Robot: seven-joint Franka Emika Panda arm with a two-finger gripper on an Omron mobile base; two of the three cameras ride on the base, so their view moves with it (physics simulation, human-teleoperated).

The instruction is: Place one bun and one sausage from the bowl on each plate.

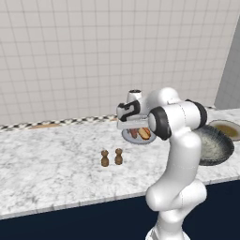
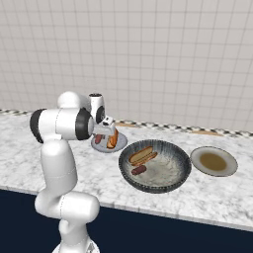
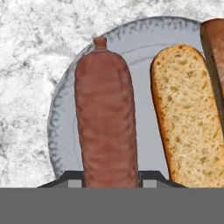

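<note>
My gripper (image 3: pixel 109 179) is shut on the lower end of a reddish-brown sausage (image 3: pixel 107 113), which stretches out over the light-grey plate (image 3: pixel 65 131). A cut bun (image 3: pixel 190 113) lies on that plate just right of the sausage. From the base, the gripper (image 2: pixel 105 133) hangs low over this plate (image 2: pixel 118 146), left of the dark-grey bowl (image 2: pixel 173 178). The bowl holds another bun (image 2: pixel 142 154) and another sausage (image 2: pixel 139 170). A second plate (image 2: pixel 214 161) with a brownish centre lies right of the bowl. Whether the held sausage touches the plate I cannot tell.
Two small brown shakers (image 1: pixel 105 158) (image 1: pixel 118 156) stand on the marble counter left of the plate (image 1: pixel 127 137). The bowl (image 1: pixel 213 145) sits close to the counter's front edge. A tiled wall runs along the back.
</note>
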